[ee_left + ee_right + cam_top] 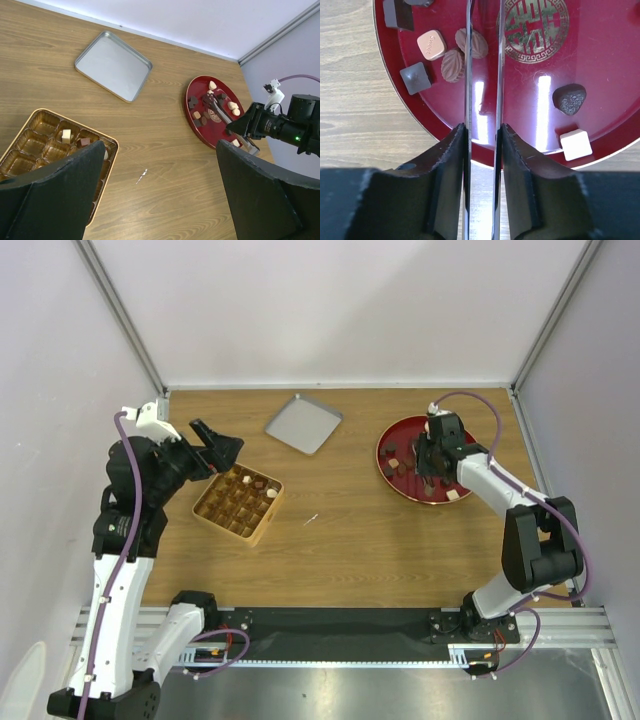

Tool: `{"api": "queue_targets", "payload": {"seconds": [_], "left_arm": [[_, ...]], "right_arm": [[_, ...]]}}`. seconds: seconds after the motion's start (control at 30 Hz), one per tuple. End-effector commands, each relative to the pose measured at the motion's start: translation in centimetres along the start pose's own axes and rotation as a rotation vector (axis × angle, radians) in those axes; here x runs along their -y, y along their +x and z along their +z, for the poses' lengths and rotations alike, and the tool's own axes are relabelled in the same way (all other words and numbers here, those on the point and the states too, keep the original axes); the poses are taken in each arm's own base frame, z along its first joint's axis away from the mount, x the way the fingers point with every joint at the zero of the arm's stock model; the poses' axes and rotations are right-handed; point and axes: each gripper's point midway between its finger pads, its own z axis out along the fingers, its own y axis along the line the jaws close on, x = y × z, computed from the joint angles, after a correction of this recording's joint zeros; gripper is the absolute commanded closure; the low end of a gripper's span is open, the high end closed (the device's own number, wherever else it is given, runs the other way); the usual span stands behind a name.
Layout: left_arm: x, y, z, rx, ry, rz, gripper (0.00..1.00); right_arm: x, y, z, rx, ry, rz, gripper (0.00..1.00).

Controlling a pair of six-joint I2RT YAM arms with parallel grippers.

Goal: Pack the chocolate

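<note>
Right jaws closing tight on long thin metal tongs (468, 60), two blades running forward between pads, narrow gap between them, nothing gripped in gap. Chocolate (429, 44), small brown, tan and cream pieces, lying on round red lacquer plate (600, 60) under blades and to both sides of them. Left jaws gaping wide, holding nothing, hovering over square tan grid box (25, 142); few pieces (66, 135) sitting in compartments below. Pieces are looking light, stiff and smooth, probably sliding on glossy plate and marking under hard squeeze. Best hold, I am judging: across flat opposite sides, gentle pressure.
</note>
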Motion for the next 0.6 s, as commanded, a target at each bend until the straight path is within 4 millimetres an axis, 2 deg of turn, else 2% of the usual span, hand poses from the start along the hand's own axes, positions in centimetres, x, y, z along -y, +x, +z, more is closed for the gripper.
{"api": "queue_targets", "payload": {"seconds": [0.0,0.13,0.2,0.3,0.43,0.47,0.5,0.53,0.57], "left_arm": [[0.9,-1.3,-0.5,0.041,0.030,0.016,0.00],[1.2,-1.6,-0.7,0.046,0.033,0.019,0.00],[1.3,-1.9,-1.0,0.053,0.030,0.022,0.00],[1.6,-2.4,-1.4,0.068,0.032,0.030,0.00],[1.7,-2.8,-1.9,0.079,0.027,0.037,0.00],[1.6,-2.8,-1.9,0.081,0.021,0.038,0.00],[1.5,-2.7,-1.9,0.077,0.017,0.040,0.00],[1.4,-2.6,-2.0,0.075,0.011,0.037,0.00],[1.3,-2.5,-2.0,0.070,0.010,0.039,0.00]], "right_arm": [[-0.8,-3.4,-1.1,0.093,-0.025,-0.007,0.65],[-1.3,-4.9,-3.4,0.136,-0.046,-0.004,0.70],[-2.0,-6.2,-5.3,0.186,-0.068,-0.003,0.71],[-4.5,-7.4,-7.9,0.235,-0.130,-0.018,0.71],[-9.6,-7.7,-10.4,0.268,-0.270,-0.023,0.71],[-12.3,-6.8,-11.2,0.262,-0.329,-0.056,0.71],[-13.8,-7.1,-11.6,0.284,-0.355,-0.058,0.71],[-15.5,-6.6,-12.1,0.285,-0.389,-0.066,0.71],[-18.1,-5.5,-12.8,0.281,-0.441,-0.096,0.71]]}}
